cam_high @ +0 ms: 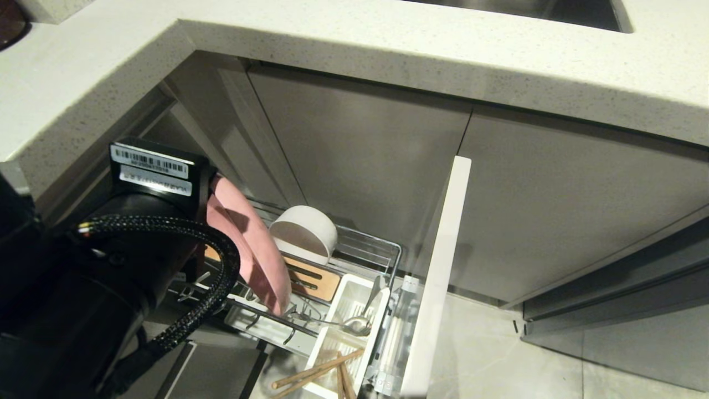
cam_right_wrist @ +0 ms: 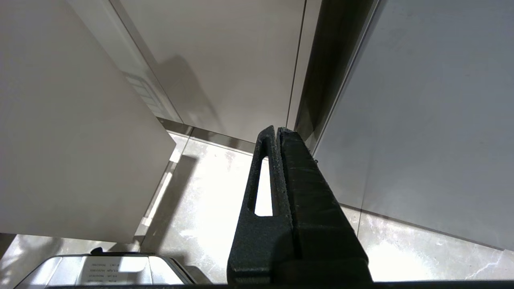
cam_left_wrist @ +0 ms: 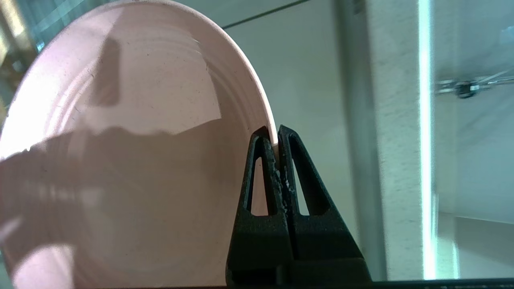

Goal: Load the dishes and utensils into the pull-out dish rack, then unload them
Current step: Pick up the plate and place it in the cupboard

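My left gripper (cam_left_wrist: pixel 275 134) is shut on the rim of the pale-pink plate (cam_left_wrist: pixel 140 140). In the head view the plate (cam_high: pixel 252 249) stands on edge, tilted, over the pull-out dish rack (cam_high: pixel 382 249); the left wrist hides the gripper there. An off-white bowl (cam_high: pixel 304 233) lies on its side in the rack by the slotted wooden strip (cam_high: pixel 313 280). A silver spoon (cam_high: pixel 354 324) and wooden chopsticks (cam_high: pixel 316 374) sit in the white caddy (cam_high: pixel 349 302). My right gripper (cam_right_wrist: pixel 278 130) is shut on nothing, parked above the floor.
The pale drawer front (cam_high: pixel 437 277) stands out at the rack's right side. The speckled countertop (cam_high: pixel 388 61) overhangs the rack, with a steel sink edge (cam_high: pixel 526 11) at the top. Grey cabinet doors (cam_high: pixel 554 210) are behind, tiled floor (cam_high: pixel 487 354) to the right.
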`<state>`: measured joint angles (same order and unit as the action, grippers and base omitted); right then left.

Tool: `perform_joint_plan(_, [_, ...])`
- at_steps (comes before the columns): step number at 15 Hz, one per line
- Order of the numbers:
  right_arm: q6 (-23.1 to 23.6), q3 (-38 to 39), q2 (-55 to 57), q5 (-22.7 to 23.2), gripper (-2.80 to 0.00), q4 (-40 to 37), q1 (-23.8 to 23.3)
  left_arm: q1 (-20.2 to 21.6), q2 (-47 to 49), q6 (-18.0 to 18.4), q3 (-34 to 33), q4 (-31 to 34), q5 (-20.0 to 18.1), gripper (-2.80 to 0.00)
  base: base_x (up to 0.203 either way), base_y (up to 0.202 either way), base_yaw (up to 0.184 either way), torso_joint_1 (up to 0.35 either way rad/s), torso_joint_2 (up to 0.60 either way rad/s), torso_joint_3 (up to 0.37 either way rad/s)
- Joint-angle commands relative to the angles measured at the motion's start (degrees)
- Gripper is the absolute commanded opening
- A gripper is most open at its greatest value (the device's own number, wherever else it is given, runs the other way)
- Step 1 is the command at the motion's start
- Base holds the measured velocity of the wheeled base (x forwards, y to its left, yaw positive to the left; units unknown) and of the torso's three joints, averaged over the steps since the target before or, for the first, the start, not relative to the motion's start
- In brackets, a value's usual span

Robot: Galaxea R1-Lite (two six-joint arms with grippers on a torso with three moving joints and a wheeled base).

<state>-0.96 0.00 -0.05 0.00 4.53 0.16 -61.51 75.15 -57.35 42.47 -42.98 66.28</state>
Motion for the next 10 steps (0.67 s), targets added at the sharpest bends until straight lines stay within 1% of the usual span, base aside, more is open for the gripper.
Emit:
perform_joint_plan(1, [0.0, 1.49, 0.05, 0.0, -2.8, 0.04, 0.02, -0.01, 0.08, 1.49, -1.88, -3.72, 0.33, -2.8, 0.0, 0.0, 0.0, 0.0, 0.0, 0.0])
perform_joint_plan(6, [0.0, 1.49, 0.05, 0.0, -2.8, 0.04, 0.02, -0.01, -0.08, -1.69, -8.47, -4.38, 0.51, -2.8, 0.0, 0.0, 0.0, 0.0, 0.0, 0.0])
perform_joint_plan(10, [0.0, 1.5, 0.05, 0.0, -2.8, 0.04, 0.02, -0.1, -0.33, -2.15, -12.58, -9.28, 0.43, -2.8, 0.0, 0.0, 0.0, 0.0, 0.0, 0.0])
